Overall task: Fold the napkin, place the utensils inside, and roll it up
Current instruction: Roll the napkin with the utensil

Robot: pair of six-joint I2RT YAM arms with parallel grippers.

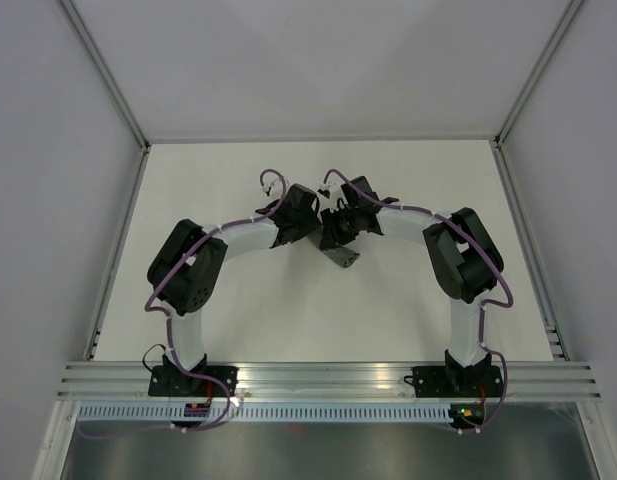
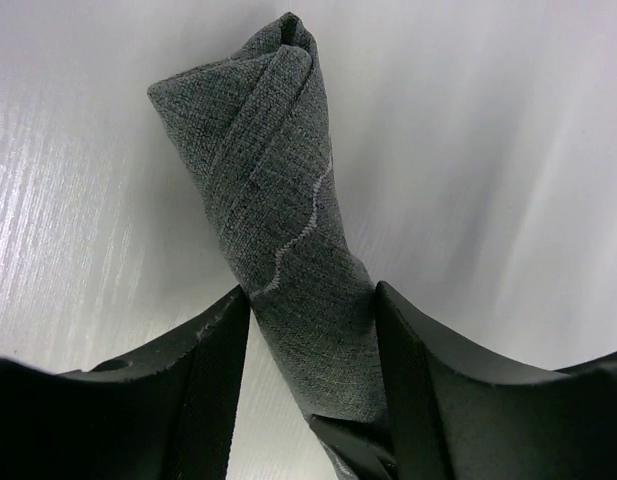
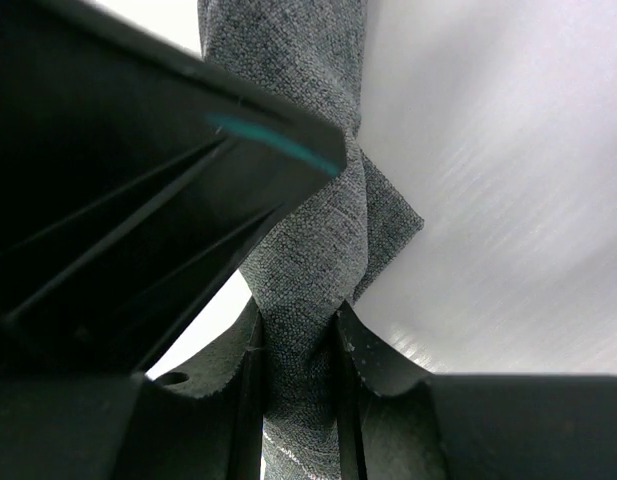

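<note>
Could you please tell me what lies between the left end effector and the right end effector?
The rolled napkin spans them, pinched by the right end effector; the right wrist view shows it best.

The left end effector (image 2: 310, 298) is closing on the rolled dark grey napkin (image 2: 268, 150), its pale stitched line showing.

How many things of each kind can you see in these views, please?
napkin, grey, rolled: 1
tools, left tool and right tool, the right one closed on the napkin: 2
utensils in view: 0
Total: 3
</note>
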